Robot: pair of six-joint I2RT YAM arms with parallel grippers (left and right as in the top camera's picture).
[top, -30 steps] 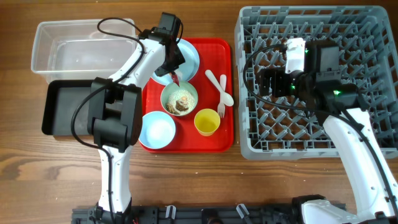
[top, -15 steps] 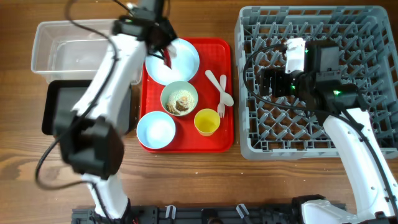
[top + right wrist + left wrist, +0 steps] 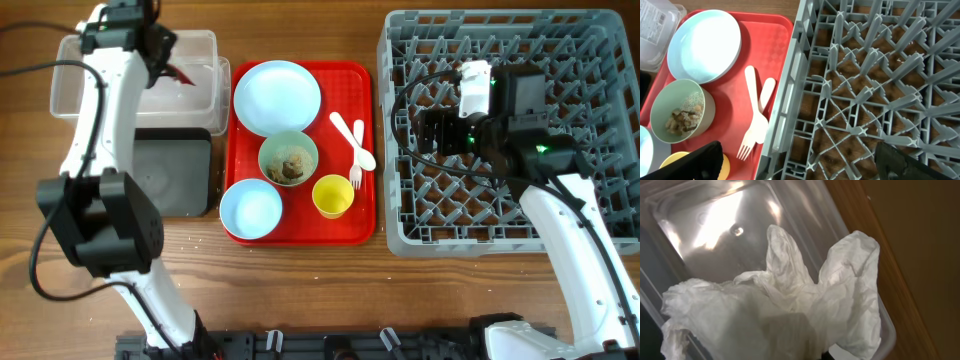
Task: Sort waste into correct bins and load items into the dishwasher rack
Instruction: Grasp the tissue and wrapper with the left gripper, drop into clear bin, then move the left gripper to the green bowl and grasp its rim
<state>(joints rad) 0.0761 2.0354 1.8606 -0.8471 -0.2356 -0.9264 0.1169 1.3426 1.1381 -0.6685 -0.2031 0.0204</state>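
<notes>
Wooden table [image 3: 300, 300]; left jaws pinching napkin [image 3: 790, 305] over clear tub [image 3: 200, 105], right jaws wide. Risk: napkin clinging, dropping outside rim.

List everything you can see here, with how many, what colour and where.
table: one, brown wood, underneath
dishwasher rack: one, grey, right
red tray: one, red, centre
plate: one, light blue, tray's far left
green bowl: one, pale green, tray's middle
food scraps: small heap, whitish-brown, in green bowl
blue bowl: one, light blue, tray's near left
cup: one, yellow, tray's near middle
fork, spoon: one each, white, overlapping, tray's right
clear tub: one, clear, far left
black tray: one, black, beside tub's near side
napkin: one, white, crumpled, held over clear tub
red scrap: one, at left gripper's tip, too small to identify
left gripper: one, black, shut on napkin, over tub
right gripper: one, black, open, over rack
</notes>
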